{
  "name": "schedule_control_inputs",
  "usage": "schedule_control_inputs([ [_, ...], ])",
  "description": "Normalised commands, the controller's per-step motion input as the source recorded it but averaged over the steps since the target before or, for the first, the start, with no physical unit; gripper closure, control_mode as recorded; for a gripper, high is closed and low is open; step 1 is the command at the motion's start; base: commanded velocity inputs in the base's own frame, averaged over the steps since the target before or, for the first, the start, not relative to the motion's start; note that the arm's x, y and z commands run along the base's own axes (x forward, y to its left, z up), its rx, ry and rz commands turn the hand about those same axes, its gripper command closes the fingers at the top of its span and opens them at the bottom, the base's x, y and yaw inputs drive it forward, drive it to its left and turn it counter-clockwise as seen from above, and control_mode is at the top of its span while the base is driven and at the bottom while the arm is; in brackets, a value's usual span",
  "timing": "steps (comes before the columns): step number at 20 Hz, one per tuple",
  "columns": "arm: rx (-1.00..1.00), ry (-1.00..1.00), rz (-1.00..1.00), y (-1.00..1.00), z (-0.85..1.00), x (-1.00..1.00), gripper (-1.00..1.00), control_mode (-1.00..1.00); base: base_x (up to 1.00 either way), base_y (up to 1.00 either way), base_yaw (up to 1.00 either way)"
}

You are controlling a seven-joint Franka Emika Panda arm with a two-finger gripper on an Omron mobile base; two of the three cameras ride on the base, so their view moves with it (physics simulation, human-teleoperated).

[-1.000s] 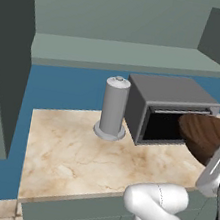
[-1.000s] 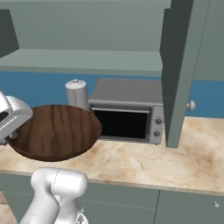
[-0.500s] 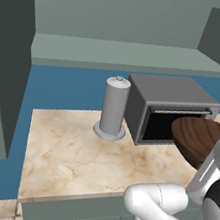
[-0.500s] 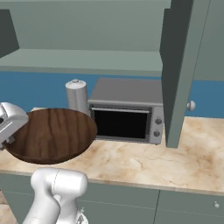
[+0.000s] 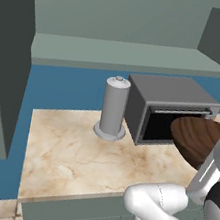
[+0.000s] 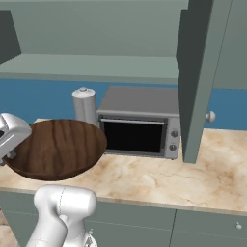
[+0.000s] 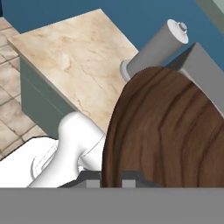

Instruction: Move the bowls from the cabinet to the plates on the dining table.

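A dark brown wood-grain bowl (image 5: 196,138) (image 6: 58,147) (image 7: 170,131) hangs in the air above the front of the counter, just before the toaster oven. My gripper (image 6: 8,153) (image 7: 111,178) is shut on its near rim, and the bowl sits roughly level. The white hand shows at the right edge of the left base view and the left edge of the right base view. Behind and above stands the cabinet (image 5: 126,56) (image 6: 96,65), its doors open and the visible pale green shelf bare. The plates and the dining table are out of view.
A grey toaster oven (image 5: 168,109) (image 6: 140,120) stands on the marble counter (image 5: 69,151) (image 6: 193,178), a grey canister (image 5: 114,107) (image 6: 84,103) (image 7: 159,46) beside it. Open cabinet doors hang at left (image 5: 5,64) and right (image 6: 198,77). Tiled floor (image 7: 13,118) lies below the counter end.
The held bowl has sunk slightly, drifted a little to the left and levelled out. The counter, oven and canister have not shifted.
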Motion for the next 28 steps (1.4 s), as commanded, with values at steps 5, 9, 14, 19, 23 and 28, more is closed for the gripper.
schedule_control_inputs([
  [5, 0.0, 0.0, 0.0, 0.0, 0.0, 0.0, 1.0, 1.0, -0.04, 0.0, 0.0],
  [9, 0.0, 0.0, 0.0, 0.0, 0.0, 0.0, 1.0, 1.0, -0.52, 0.0, 0.0],
  [14, 0.0, 0.0, 0.0, 0.0, 0.0, 0.0, 1.0, 1.0, -0.86, 0.0, 0.0],
  [19, 0.0, 0.0, 0.0, 0.0, 0.0, 0.0, 1.0, 1.0, -0.76, 0.0, 0.0],
  [23, 0.0, 0.0, 0.0, 0.0, 0.0, 0.0, 1.0, 1.0, -0.16, 0.47, -0.2],
  [28, 0.0, 0.0, 0.0, 0.0, 0.0, 0.0, 1.0, 1.0, 0.04, 0.49, -0.5],
])
